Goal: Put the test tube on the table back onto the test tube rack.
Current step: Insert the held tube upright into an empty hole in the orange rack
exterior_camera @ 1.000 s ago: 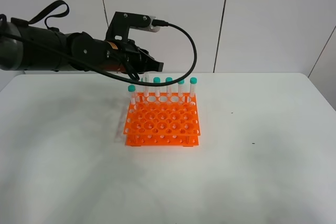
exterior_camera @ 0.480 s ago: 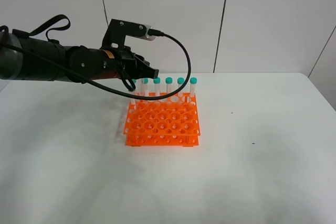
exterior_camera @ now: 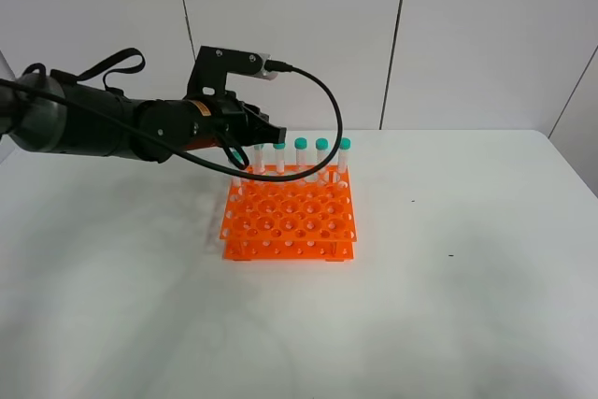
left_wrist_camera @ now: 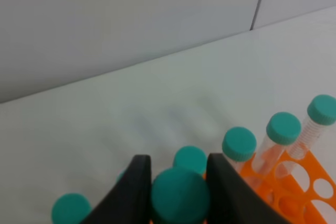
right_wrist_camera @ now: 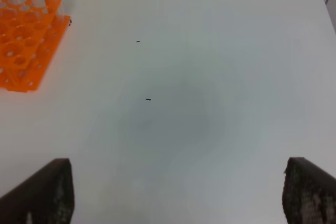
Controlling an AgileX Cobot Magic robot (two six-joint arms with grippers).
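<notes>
The left gripper [left_wrist_camera: 179,184] has its jaws clamped on the slim clear teal-capped plastic test tube [left_wrist_camera: 180,203] at the back left of the orange plastic rack [exterior_camera: 290,217] — the right gripper [right_wrist_camera: 178,190] has its jaws spread wide, holding nothing, over the white table [right_wrist_camera: 210,77].

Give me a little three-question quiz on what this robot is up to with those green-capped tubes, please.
1. True or false: the left gripper is shut on a test tube with a teal cap.
2. Which colour is the test tube rack? A blue, B orange, C white.
3. What does the right gripper hold?
Key: 1 true; 2 B; 3 nothing, it is open above the table.
</notes>
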